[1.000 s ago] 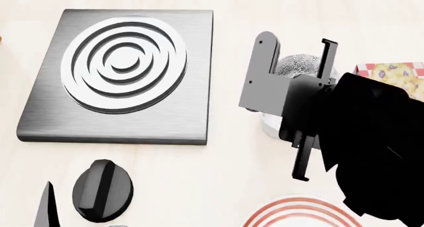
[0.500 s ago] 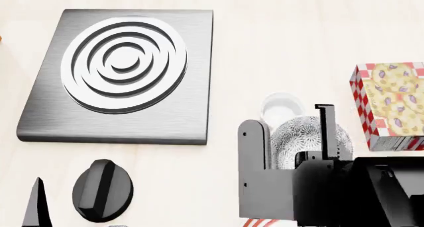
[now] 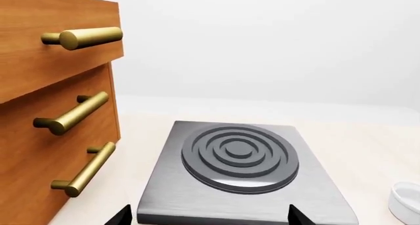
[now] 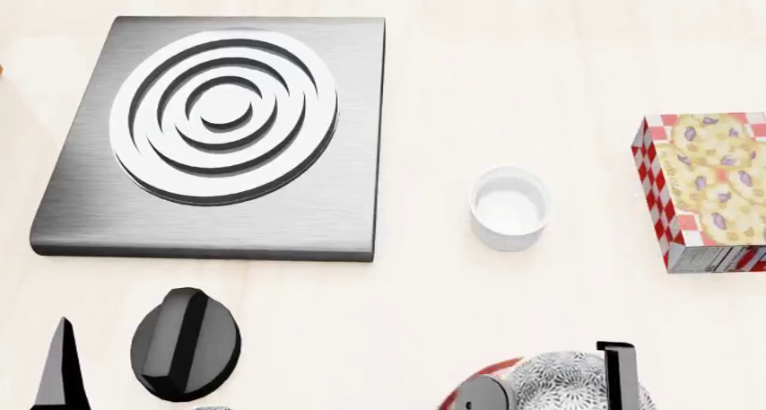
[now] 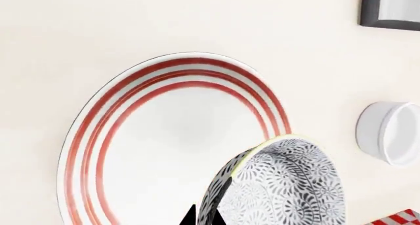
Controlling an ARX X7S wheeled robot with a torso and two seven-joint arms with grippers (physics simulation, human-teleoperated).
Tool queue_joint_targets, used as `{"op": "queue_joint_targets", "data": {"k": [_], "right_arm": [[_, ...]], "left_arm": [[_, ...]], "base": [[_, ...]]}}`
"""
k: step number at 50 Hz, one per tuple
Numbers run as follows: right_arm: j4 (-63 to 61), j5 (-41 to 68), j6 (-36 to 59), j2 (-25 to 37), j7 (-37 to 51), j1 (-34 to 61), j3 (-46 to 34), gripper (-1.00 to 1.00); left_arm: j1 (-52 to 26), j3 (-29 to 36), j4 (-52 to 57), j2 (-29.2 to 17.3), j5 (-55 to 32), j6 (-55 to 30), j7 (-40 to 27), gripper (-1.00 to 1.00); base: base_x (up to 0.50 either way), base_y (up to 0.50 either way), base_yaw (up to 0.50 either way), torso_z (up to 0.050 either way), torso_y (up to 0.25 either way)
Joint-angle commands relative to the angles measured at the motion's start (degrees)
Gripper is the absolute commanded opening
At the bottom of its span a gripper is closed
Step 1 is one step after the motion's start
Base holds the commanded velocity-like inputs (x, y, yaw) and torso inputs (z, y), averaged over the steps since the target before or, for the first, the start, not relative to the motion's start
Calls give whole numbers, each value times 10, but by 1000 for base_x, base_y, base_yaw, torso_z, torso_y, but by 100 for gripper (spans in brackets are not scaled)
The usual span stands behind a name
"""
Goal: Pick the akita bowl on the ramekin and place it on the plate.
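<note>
One akita bowl, pinched by our right gripper, hangs over the plate for release; ramekin at twelve o'clock; left gripper's spread, seemingly.

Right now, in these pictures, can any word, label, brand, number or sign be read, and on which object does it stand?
None can be read.
The box: red-and-white checks and a food picture only, no letters visible.
The akita bowl, plate, ramekin, stove plate, knob and drawers: no text.
</note>
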Motion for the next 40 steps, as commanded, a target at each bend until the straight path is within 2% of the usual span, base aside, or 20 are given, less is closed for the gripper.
{"op": "queue_joint_targets", "data": {"k": [1, 20, 40], "right_arm": [[-35, 65, -4, 36, 54, -18, 13, -100], [-29, 148, -36, 48, 146, -14, -32, -100], [6, 103, -71, 35, 186, -29, -61, -100]], "left_arm": [[0, 4, 0, -2, 1, 2, -3, 100], [-1, 6, -6, -5, -2, 5, -6, 100], [-2, 10, -6, -9, -5, 7, -10, 100]], "base": [[0, 0, 0, 0, 15], [0, 0, 0, 0, 0], [0, 0, 0, 0, 0]]}}
